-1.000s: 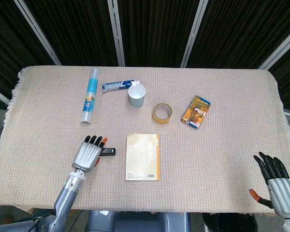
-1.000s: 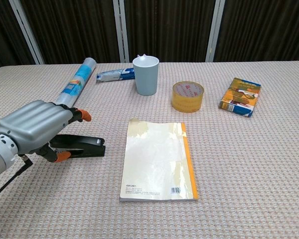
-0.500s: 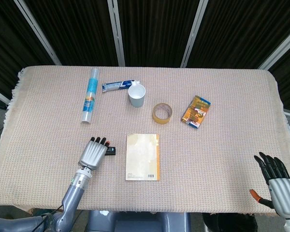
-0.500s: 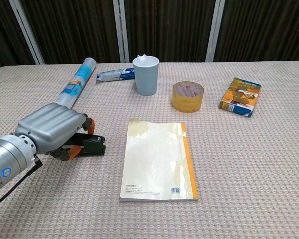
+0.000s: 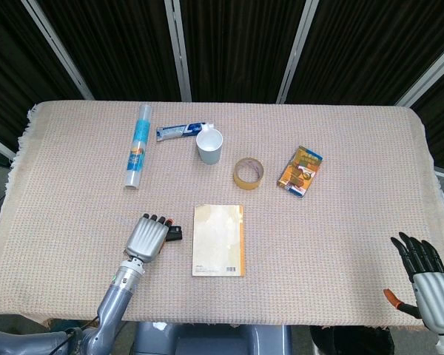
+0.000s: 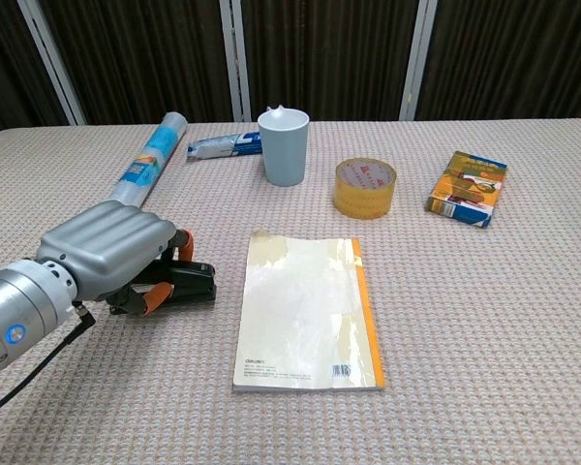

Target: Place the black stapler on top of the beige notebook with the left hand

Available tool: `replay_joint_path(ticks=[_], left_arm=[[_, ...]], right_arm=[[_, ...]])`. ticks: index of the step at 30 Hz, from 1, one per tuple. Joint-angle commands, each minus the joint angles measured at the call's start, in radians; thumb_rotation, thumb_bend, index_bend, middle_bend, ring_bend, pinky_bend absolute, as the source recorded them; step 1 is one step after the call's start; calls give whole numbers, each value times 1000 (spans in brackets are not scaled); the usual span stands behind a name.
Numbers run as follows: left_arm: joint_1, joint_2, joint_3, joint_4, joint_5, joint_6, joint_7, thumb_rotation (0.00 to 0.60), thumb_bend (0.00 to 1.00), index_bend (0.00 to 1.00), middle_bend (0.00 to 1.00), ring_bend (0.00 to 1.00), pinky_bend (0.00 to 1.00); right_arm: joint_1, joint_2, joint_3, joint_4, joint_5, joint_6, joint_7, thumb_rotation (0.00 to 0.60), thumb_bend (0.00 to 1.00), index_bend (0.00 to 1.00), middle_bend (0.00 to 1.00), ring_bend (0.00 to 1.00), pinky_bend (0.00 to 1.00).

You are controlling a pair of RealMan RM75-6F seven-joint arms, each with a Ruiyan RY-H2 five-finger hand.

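black stapler [image 6: 186,282] lies flat on the table cloth [image 6: 484,320] just left of the beige notebook [image 6: 308,310], long axis running left-right with its visible end pointing at the notebook's spine edge, mostly hidden under the left hand [image 6: 111,254], whose fingers are curled down over it. the grip looks shallow, so the stapler could pivot or slip out on lifting, or nudge the notebook. right hand [image 5: 431,285] hovers above the table's edge, fingers apart, holding nothing.
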Motion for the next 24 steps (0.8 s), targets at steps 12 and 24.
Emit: replay_joint_path(ticks=[12, 24], left_arm=[[-110, -51, -70, -174, -44, 14, 133, 600, 583, 534, 421, 426, 486], [-249, -232, -130, 28, -186, -25, 194, 600, 571, 532, 419, 426, 485]], right_arm=[[-21, 37, -22, 5, -76, 80, 117, 600, 159, 0, 0, 0, 0], [-37, 64, -20, 57, -83, 140, 253, 600, 161, 0, 0, 0, 0]])
